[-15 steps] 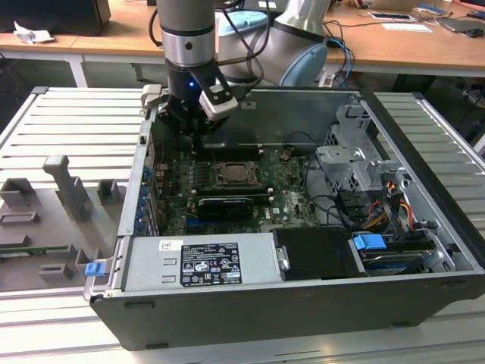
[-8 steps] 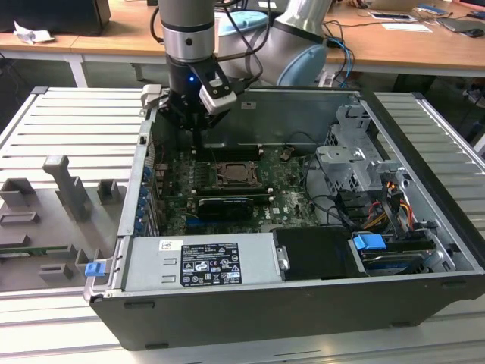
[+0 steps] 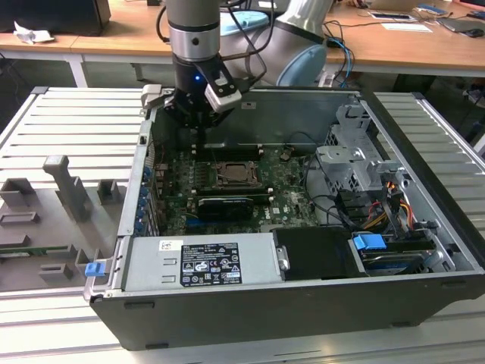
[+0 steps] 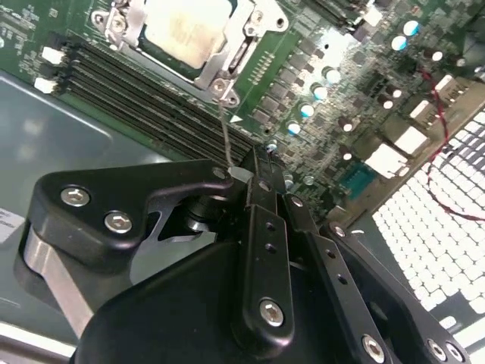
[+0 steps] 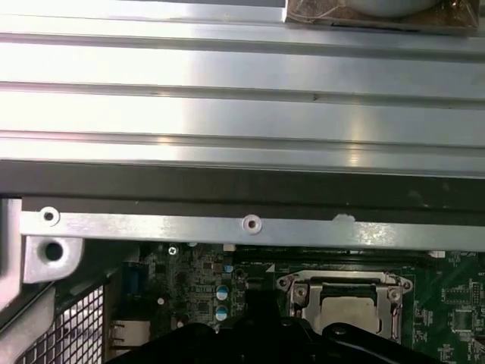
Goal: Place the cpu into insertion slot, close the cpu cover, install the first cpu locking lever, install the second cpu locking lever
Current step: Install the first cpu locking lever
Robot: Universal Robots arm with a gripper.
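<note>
**Fig.** Gripper fingers pressed together, tips touching thin lever; we cannot confirm hold on it. Chip lies in socket, framed by cover. Risk, we judge: lever slips from tips, springs back, cover left unlatched; sideways drag scrapes memory slots.

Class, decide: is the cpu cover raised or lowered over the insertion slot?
Lowered. In the second wrist view the cpu cover lies flat around the cpu, whose pale face shows through its window.
</note>
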